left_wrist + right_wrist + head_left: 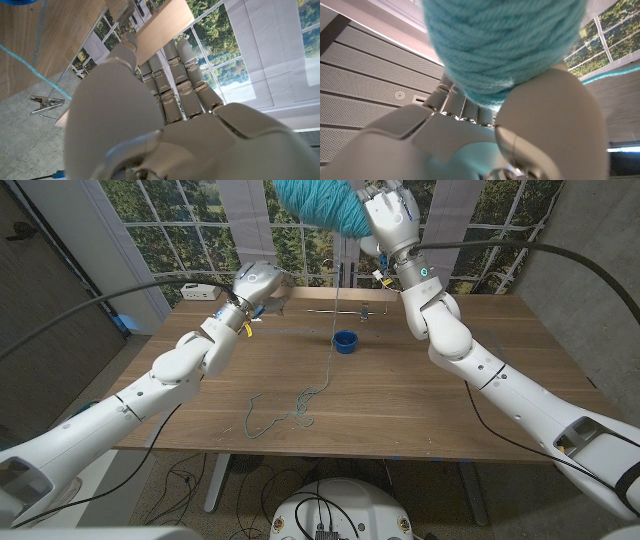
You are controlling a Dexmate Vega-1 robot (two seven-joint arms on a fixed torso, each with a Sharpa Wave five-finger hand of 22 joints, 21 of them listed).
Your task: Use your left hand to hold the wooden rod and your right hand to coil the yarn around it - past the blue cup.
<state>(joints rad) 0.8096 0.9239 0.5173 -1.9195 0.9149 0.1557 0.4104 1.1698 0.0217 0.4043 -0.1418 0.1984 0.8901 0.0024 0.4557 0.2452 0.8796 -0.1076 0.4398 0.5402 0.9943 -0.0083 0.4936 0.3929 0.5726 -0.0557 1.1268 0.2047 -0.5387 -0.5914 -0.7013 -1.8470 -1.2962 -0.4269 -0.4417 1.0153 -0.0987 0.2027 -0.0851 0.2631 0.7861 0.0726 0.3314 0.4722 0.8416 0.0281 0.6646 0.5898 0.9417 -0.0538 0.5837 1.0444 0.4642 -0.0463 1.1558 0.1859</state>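
At the far left part of the counter point(430, 410) the left hand point(258, 284) is raised well above the wood, near the back edge. In the left wrist view its fingers point(185, 75) lie straight and close side by side; I cannot tell if it pinches something. A thin rod point(335, 309) hangs in the air over the back of the counter, from near this hand toward the middle, with a small metal clip point(366, 311) on it.

On the front half of the counter a loose tangle of yarn point(290, 412) lies. One strand goes up from it, just beside the blue cup point(345, 341), which stands upright in the middle.

High over the back edge the right hand point(392, 215) holds the yarn ball point(322, 204), fingers closed around it.
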